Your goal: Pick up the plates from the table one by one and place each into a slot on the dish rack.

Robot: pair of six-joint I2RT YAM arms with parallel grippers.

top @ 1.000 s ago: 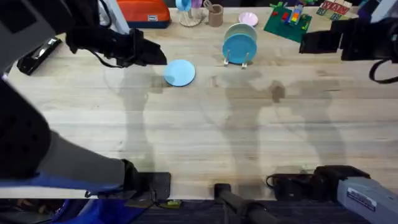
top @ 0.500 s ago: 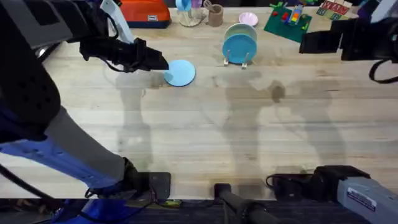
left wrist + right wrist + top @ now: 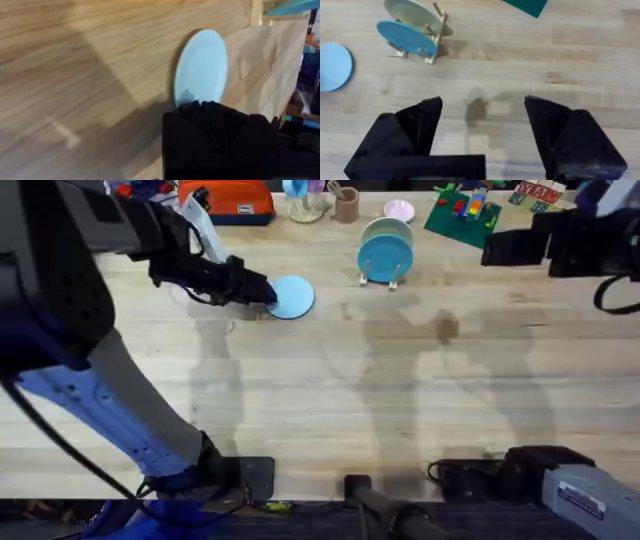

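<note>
The main risk we see is the light blue plate (image 3: 291, 297) sliding away instead of being gripped: it lies flat on the table (image 3: 400, 400), and the left gripper (image 3: 262, 292) meets it low at its left edge, so a finger that fails to get under the rim would likely push it to the right, toward the dish rack (image 3: 383, 275). A shallow pinch on the rim could also let it tip out once lifted.

The rack stands at the far middle of the table with a blue plate (image 3: 385, 254) and a paler one (image 3: 390, 230) behind it already upright in its slots.

Our left arm reaches from the left, stretched low and nearly level, its fingertips at the plate's edge; from the wrist view the fingers look close together, but we cannot tell whether they hold anything. Our right gripper (image 3: 482, 127) hovers well apart on the far right, spread wide and holding nothing.
</note>
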